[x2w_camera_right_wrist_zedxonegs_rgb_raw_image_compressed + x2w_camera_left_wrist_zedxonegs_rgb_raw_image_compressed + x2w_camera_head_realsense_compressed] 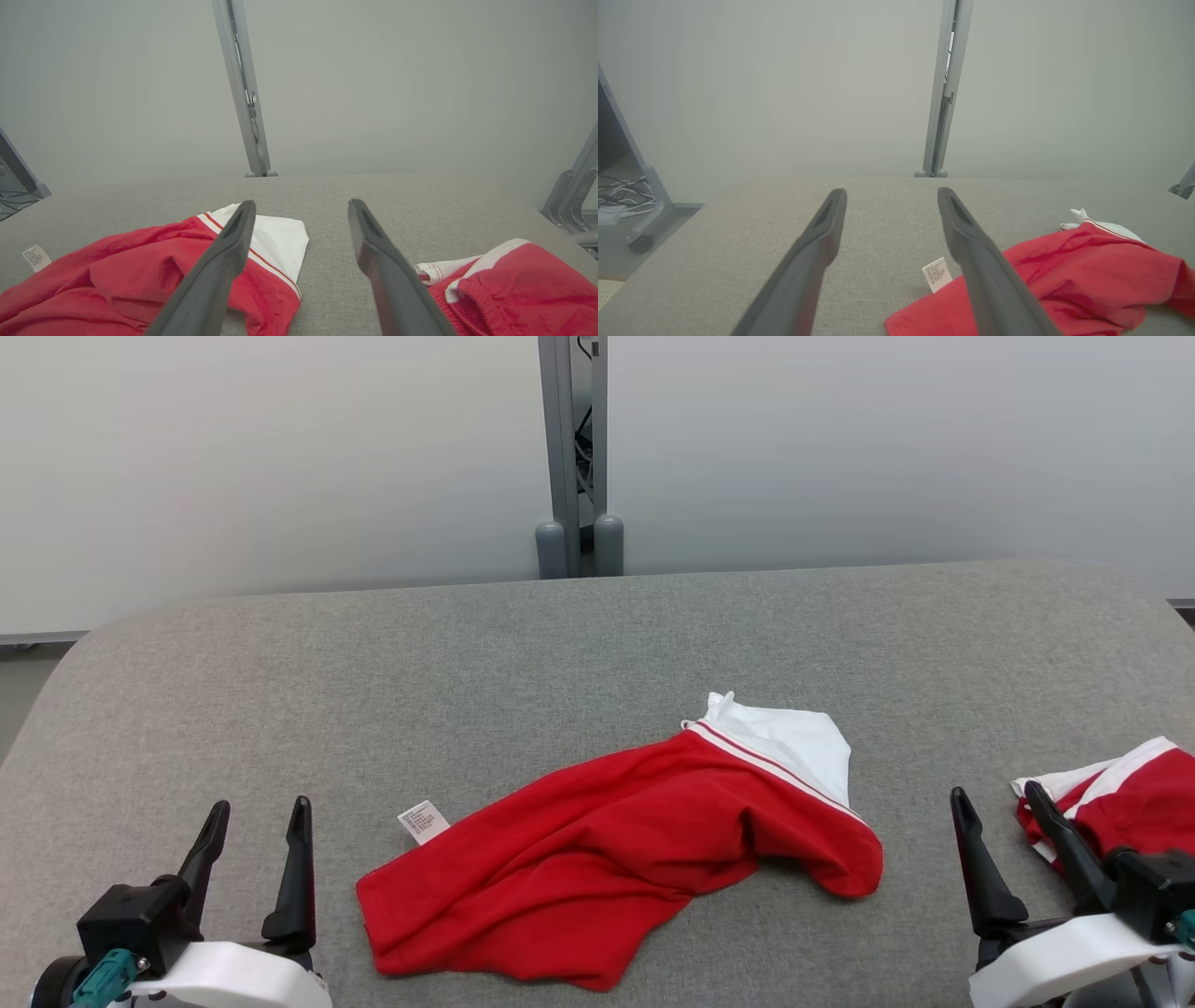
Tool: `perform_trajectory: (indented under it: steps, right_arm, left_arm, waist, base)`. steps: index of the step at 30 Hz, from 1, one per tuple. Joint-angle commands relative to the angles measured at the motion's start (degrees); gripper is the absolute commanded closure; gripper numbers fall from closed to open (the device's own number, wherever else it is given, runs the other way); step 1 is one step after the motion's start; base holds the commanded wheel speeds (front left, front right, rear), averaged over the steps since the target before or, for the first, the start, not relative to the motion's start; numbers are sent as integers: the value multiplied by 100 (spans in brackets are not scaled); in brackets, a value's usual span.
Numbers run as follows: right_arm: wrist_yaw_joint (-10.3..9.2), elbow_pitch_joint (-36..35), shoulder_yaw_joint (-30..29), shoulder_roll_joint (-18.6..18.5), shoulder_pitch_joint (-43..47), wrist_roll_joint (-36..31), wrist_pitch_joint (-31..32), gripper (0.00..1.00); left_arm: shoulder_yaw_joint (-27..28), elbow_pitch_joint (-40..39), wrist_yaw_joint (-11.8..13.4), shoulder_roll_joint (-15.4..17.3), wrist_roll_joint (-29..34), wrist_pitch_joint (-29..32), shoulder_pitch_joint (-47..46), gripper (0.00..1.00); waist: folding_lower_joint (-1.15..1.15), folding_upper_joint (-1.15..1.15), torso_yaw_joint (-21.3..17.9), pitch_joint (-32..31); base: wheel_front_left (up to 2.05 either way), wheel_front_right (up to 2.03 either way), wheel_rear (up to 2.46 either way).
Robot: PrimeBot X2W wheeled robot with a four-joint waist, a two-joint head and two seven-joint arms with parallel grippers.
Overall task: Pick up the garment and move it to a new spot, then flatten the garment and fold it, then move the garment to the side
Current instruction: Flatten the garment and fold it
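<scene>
Far left, low in the head view: left hand [261, 803], fingers spread wide, gripping nothing, over the grey surface [467, 644]. Just to the right, a white label [423, 821] sticking out flat from the left edge of the garment [597, 868], apart from the hand. Centre: the garment itself, red, crumpled and creased, lying on the surface between the two hands. Runs from low left up to a white band [794, 742] edged with a thin red stripe at upper right, the right end curled over in a rounded fold. Behind, past the far edge of the surface, a grey post [571, 448] against a pale wall [233, 457]. Right: right hand [995, 791], fingers likewise wide apart, empty, clear of the garment. Far right, beside and partly behind that hand's outer finger: a second cloth [1134, 798], red and white, bunched near the surface's edge. Not touching the finger.
</scene>
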Motion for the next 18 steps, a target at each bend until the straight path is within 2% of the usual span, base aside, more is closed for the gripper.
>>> perform_trajectory:
  steps: [1,11,18]
  right_arm:
    - [-2,-57,-32,-9,42,33,26,0]
    - [-2,-190,-27,-4,76,102,43,0]
    - [-2,-260,-24,-4,20,73,88,0]
  left_arm:
    - [26,-5,8,45,-31,-5,15,0]
    - [0,14,-2,82,-11,18,-47,0]
    - [-187,93,-213,117,32,293,-452,0]
  waist:
    - [0,0,4,1]
    - [0,0,25,36]
    - [0,0,71,168]
  base:
    - [0,0,0]
    - [0,0,0]
    - [0,0,0]
